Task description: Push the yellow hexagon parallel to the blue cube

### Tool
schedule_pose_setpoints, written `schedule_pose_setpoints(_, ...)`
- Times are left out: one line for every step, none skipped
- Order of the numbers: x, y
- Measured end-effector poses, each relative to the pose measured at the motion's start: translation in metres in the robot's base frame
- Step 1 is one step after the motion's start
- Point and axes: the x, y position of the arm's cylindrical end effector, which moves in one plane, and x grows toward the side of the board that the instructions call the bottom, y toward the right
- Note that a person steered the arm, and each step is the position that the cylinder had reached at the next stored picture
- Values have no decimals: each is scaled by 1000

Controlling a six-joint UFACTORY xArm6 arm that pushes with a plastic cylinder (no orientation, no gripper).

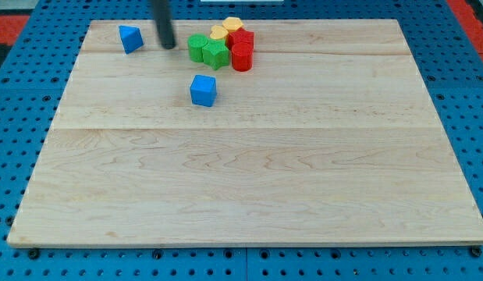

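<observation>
The trouble I foresee is the crowding. The yellow hexagon sits at the far edge of the worktop, packed into a cluster: another yellow block touches it on the left, red blocks lie just in front of it, and two green blocks close the cluster's left side. Any shove from the left or the near side is likely to drag the whole lot along rather than the hexagon alone.

There is no claw on this arm, only a rod, so nothing opens or closes. My tip rests on the wood left of the green blocks, between them and the blue block at the far left, touching neither.

The blue cube stands alone, nearer than the cluster and a little left of it. If the pile slides towards it, the cube could get knocked, and the target line would shift.
</observation>
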Motion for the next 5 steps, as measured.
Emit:
schedule_pose_setpoints(-44, 19)
schedule_pose_setpoints(-37, 40)
schedule_pose_setpoints(10, 137)
schedule_pose_setpoints(78, 176)
schedule_pose_setpoints(79, 159)
